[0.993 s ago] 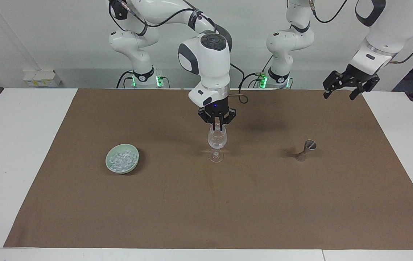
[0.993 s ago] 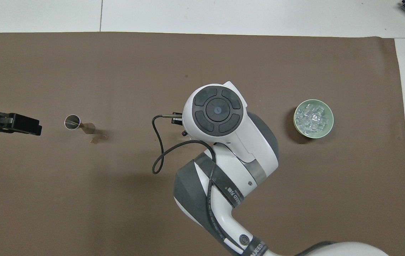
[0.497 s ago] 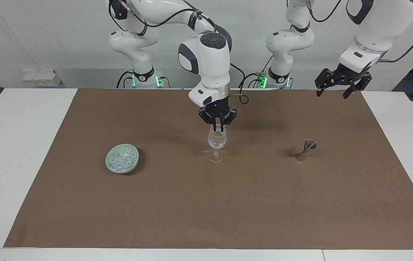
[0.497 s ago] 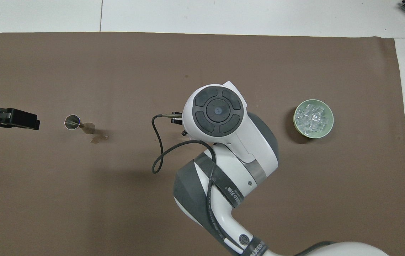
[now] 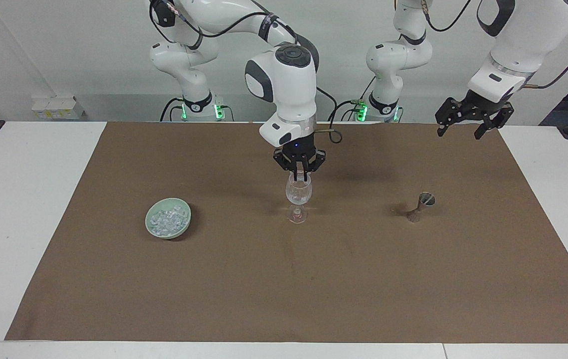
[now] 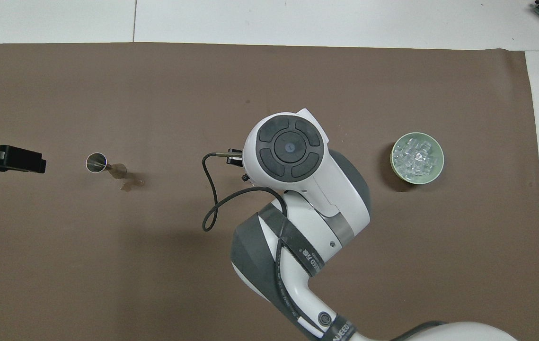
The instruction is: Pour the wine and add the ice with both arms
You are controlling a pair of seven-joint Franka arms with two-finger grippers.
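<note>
So the right gripper [image 5: 299,174] hangs straight down over the stemmed glass [image 5: 298,195] mid-mat, tips right at the rim; can't tell if its fingers are apart or pinching anything; from overhead the arm's wrist hides the glass completely. Ice [image 5: 166,219] is piled in the pale green bowl [image 5: 155,230] toward the right arm's end of the table, well apart from the glass; looks like clear little cubes [image 6: 415,157]. Left gripper [image 5: 468,121] waits up in the air over the mat's edge at its own end, fingers spread wide, holding nothing; small metal jigger [image 5: 421,206] stands on the brown mat [image 5: 284,289] off to its side, toward mid-mat.
</note>
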